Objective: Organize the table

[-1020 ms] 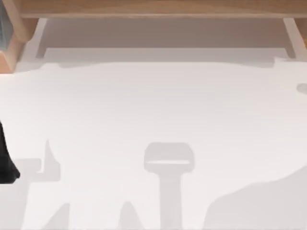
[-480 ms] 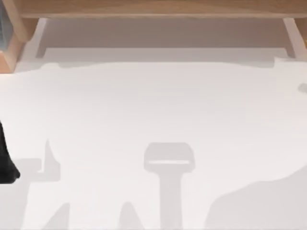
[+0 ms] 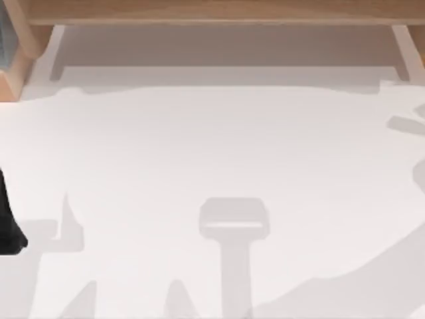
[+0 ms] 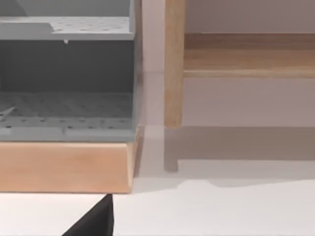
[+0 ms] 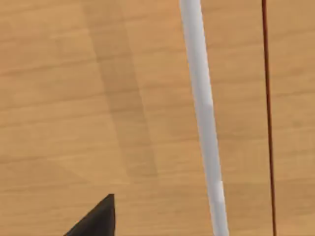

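Your top view looks straight down on the white tabletop [image 3: 212, 153] toward its wooden frame [image 3: 219, 12]. Your left wrist view faces the same frame low and close, beside a grey perforated shelf [image 4: 66, 105]. Your right wrist view faces wood planks [image 5: 74, 98] closely.

Left arm [image 3: 8, 219] mostly cut off, seemingly.

Bright, even light from above. Soft grey shadows spread over the white worktop [image 3: 212, 146], densest along the near edge and right side. No glare; slightly soft rendering.
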